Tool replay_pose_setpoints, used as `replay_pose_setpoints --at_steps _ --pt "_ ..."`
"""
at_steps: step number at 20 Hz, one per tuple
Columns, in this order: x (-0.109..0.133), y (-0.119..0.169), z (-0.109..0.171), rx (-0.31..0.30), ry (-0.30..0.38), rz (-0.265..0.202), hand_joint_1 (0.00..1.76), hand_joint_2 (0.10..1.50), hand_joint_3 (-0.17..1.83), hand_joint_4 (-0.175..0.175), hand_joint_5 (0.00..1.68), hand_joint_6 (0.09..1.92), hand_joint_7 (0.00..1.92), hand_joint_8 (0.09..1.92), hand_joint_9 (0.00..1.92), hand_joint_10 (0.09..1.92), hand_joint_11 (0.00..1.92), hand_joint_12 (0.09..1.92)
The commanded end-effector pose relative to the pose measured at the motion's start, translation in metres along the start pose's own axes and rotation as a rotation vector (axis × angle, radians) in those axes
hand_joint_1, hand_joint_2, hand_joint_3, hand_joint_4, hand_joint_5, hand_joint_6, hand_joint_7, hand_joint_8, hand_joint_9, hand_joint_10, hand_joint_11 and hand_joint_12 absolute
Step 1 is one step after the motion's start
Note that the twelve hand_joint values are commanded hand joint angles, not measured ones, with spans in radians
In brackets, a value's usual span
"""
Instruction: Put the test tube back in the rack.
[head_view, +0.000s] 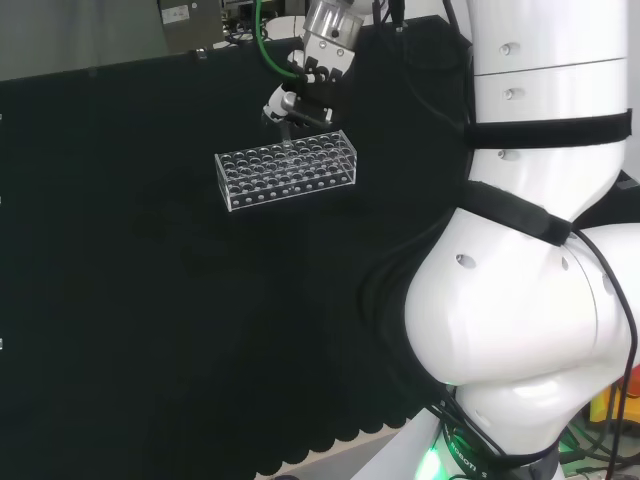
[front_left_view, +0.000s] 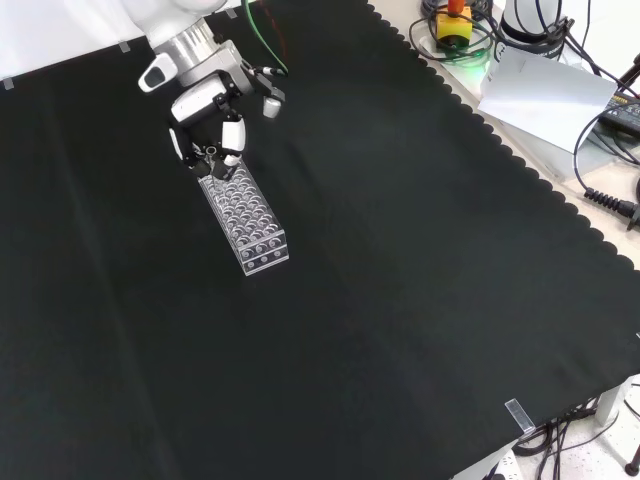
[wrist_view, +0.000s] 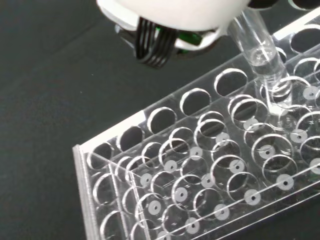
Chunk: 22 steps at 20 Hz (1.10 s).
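Black cloth (front_left_view: 400, 300): covers the bench. Rack (head_view: 287, 169): clear plastic, many round holes, lying flat on the cloth (its long side runs left to right in the head view). Hand (front_left_view: 205, 105): poised above the rack's far end in the front view, fingers curled and pinching the test tube. Test tube (wrist_view: 260, 50): clear, tilted, its lower end in a hole of the rack.

Even, bright overhead light on matte black cloth (front_left_view: 400, 300); blurred white hand (wrist_view: 170, 15) close to the wrist camera.
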<state>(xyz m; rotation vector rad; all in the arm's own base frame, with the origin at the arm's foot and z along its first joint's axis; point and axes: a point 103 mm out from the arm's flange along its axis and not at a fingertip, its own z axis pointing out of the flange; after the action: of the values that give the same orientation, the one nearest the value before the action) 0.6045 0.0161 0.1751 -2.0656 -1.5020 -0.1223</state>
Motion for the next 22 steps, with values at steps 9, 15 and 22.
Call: replay_pose_setpoints --at_steps 9,15,22 --pt "-0.027 0.03 0.024 0.054 -0.025 0.019 1.22 0.67 0.6 -0.175 1.32 0.55 1.78 0.34 1.63 0.41 1.2 0.92" --pt "-0.023 0.027 0.025 0.094 0.02 -0.062 1.31 0.76 0.44 -0.175 1.27 0.56 1.48 0.51 1.45 0.39 1.09 1.05" --pt "-0.017 0.015 0.014 0.162 0.059 -0.151 1.04 0.55 0.64 -0.043 0.35 0.57 0.3 0.96 0.43 0.94 0.34 1.51"
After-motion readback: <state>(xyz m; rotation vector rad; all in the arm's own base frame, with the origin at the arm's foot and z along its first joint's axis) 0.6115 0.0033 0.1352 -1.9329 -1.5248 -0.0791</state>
